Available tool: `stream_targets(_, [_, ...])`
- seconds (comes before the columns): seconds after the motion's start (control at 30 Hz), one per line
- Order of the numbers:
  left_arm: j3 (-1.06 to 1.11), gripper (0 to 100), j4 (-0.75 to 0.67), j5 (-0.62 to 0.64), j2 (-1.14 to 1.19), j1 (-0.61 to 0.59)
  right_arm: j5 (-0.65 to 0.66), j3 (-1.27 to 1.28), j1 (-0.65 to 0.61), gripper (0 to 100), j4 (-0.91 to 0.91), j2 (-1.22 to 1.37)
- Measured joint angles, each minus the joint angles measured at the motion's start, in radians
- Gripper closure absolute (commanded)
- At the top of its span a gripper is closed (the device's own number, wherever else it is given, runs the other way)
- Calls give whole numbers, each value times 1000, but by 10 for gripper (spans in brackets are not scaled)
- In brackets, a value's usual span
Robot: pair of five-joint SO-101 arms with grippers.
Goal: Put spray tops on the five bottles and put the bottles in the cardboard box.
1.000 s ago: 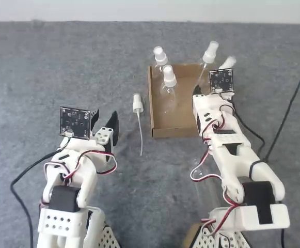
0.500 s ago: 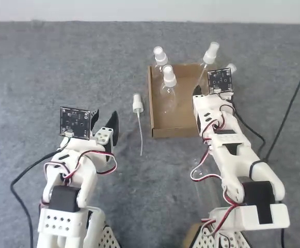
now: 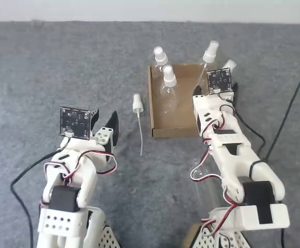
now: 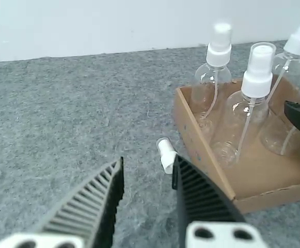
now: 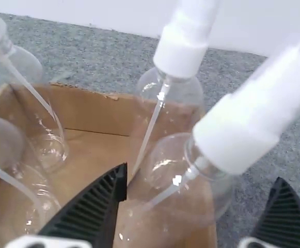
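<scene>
Since a second earlier the right gripper (image 5: 191,212) had crept slightly toward the far end of the box, and the bottle (image 5: 180,181) between its jaws had shifted a little. Those jaws stood wide, one on each side of the bottle, not pinching it. The bottle leaned, its spray top (image 5: 242,129) tipped sideways, at the right wall of the cardboard box (image 3: 152,103). Whether its base sat inside I could not tell.

Three other bottles (image 3: 169,77), all capped, stood in the box. The left gripper (image 4: 147,191) hung part-open and empty near the loose spray top (image 3: 138,103) lying on the carpet (image 3: 62,62) beside the box's left wall.

Seating this bottle seemed to be the step in hand. It would go best with a grip low on the body, the base set flat inside the wall, and a straight retreat clear of the neighbouring tops.
</scene>
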Motion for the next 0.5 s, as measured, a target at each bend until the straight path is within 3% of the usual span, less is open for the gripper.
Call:
stream_targets(0.23, [0,855,0,0,0,0,0,0,0,647,9,-18])
stream_targets(0.5, [0,855,0,0,0,0,0,-72,0,647,215,-187])
